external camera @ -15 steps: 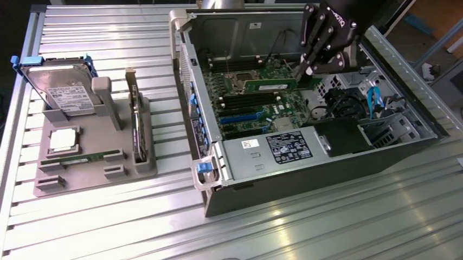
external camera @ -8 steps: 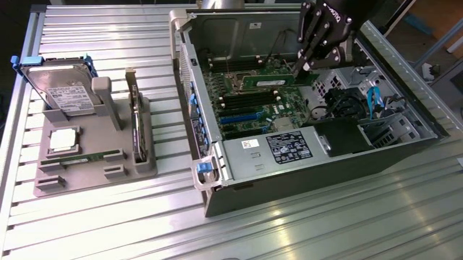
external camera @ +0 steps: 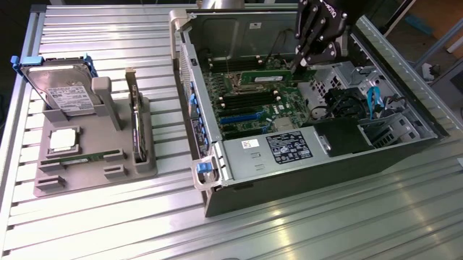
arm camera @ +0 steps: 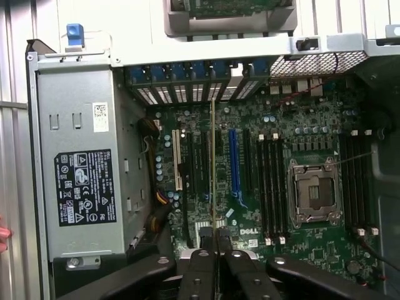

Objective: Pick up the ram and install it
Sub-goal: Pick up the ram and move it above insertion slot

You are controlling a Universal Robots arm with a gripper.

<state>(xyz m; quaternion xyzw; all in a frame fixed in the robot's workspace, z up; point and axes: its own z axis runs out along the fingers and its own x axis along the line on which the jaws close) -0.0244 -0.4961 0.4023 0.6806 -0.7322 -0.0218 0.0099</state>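
My gripper (external camera: 300, 67) is inside the open computer case (external camera: 405, 151), above the motherboard (external camera: 253, 105). It is shut on the ram (external camera: 264, 77), a long thin green stick that juts sideways from the fingers over the board near the processor socket. In the wrist view the ram (arm camera: 213, 162) shows edge-on as a thin line running away from the gripper (arm camera: 214, 236). It hangs over the board, apart from the black memory slots (arm camera: 272, 187) beside the socket (arm camera: 314, 190). A second green stick (external camera: 79, 158) lies in the grey holder (external camera: 43, 184).
At the exterior view's left, the grey holder carries a hard drive (external camera: 62, 89), a square silver processor (external camera: 64, 140) and an upright dark card (external camera: 135, 119). The power supply (external camera: 268, 149) fills the case's near end. Cables and a drive cage (external camera: 361, 108) crowd its right side. A fingertip (arm camera: 2, 233) shows beside the case.
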